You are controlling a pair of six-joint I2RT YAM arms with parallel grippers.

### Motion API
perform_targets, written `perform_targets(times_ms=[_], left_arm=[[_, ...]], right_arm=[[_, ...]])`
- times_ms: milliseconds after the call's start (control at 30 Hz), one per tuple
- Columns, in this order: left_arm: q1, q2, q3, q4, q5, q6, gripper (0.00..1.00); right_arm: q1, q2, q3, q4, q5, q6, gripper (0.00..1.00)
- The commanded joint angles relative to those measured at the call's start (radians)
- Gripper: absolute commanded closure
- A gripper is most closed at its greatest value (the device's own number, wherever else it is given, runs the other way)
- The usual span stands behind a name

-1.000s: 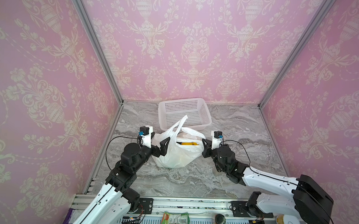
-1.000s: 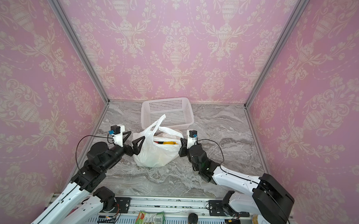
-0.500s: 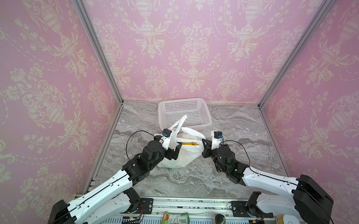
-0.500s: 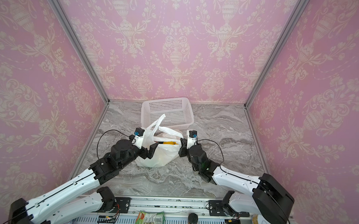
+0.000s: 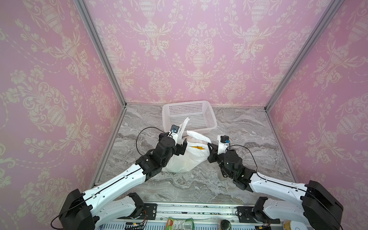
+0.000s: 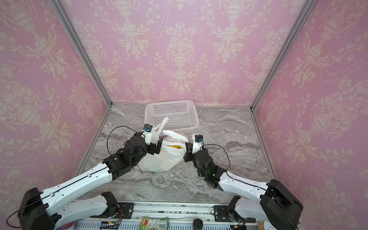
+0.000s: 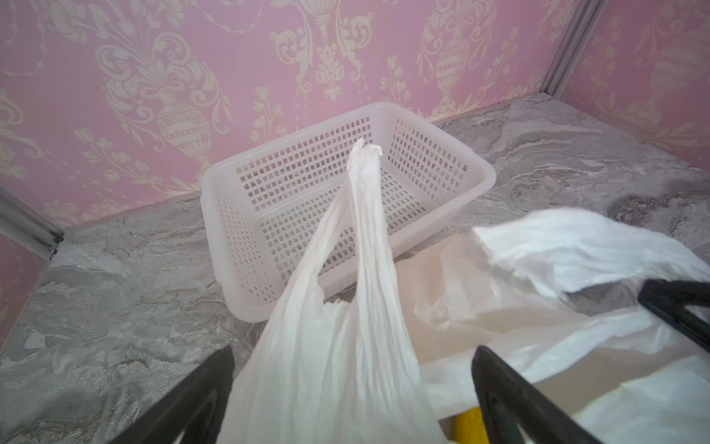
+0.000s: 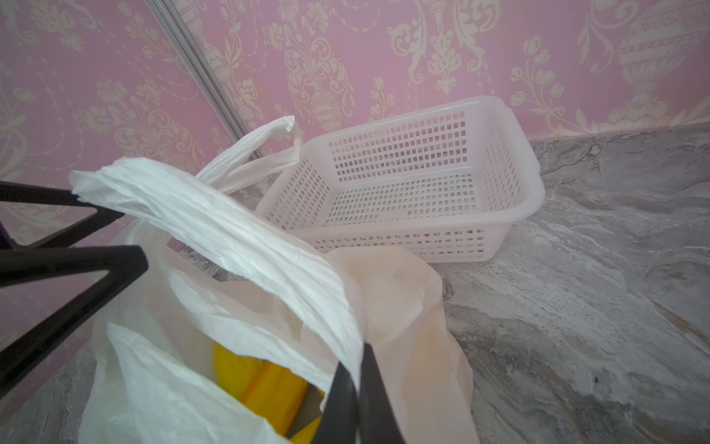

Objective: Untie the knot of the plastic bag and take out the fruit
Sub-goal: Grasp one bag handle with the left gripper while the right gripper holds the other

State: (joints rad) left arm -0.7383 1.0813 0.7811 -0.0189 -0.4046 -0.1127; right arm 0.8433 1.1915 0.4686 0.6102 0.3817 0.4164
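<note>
Left claw [image 7: 351, 365] spread wide, straddling one upright loop handle [image 7: 361, 215] of the thin white crinkly plastic bag [image 5: 185, 159], right claw [image 8: 355, 357] pinched tight on the other handle [image 8: 230, 238], yellow-orange toy fruit [image 8: 265, 380] inside the open bag between both claws, white perforated plastic basket [image 5: 185, 103] just beyond.

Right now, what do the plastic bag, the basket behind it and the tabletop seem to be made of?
The plastic bag: thin film plastic, white, semi-translucent, matte; it crinkles finely and yellow shows through.
The basket: rigid moulded plastic, milky white, slightly glossy; regular perforated grid, smooth rolled rim.
The tabletop: grey marble look, veined; possibly a printed laminate or sheet, cannot tell.
</note>
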Motion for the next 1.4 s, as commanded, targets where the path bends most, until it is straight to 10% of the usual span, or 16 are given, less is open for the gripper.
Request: perform_targets(times_ms=[0,467,933,1067,1233,1367], left_arm=[[-0.01,0.027,0.105,-0.042,-0.072,0.004,0.01],[-0.008,0.112,0.283,-0.328,0.068,-0.048,0.01],[0.001,0.299,0.427,-0.377,-0.084,0.001,0.04],[0.015,0.312,0.431,-0.367,-0.062,0.005,0.25],[0.027,0.301,0.43,-0.351,-0.02,0.008,0.82],[0.033,0.269,0.417,-0.333,-0.018,0.007,0.97]], right_arm=[[0.014,-0.03,-0.016,0.045,0.003,0.0,1.0],[0.019,-0.069,-0.034,0.037,0.014,-0.008,1.0],[0.023,-0.117,-0.053,0.022,0.015,-0.014,1.0],[0.022,-0.129,-0.06,0.02,0.028,-0.021,1.0],[0.021,-0.139,-0.065,0.019,0.04,-0.027,0.92],[0.022,-0.154,-0.066,0.008,0.045,-0.034,0.62]])
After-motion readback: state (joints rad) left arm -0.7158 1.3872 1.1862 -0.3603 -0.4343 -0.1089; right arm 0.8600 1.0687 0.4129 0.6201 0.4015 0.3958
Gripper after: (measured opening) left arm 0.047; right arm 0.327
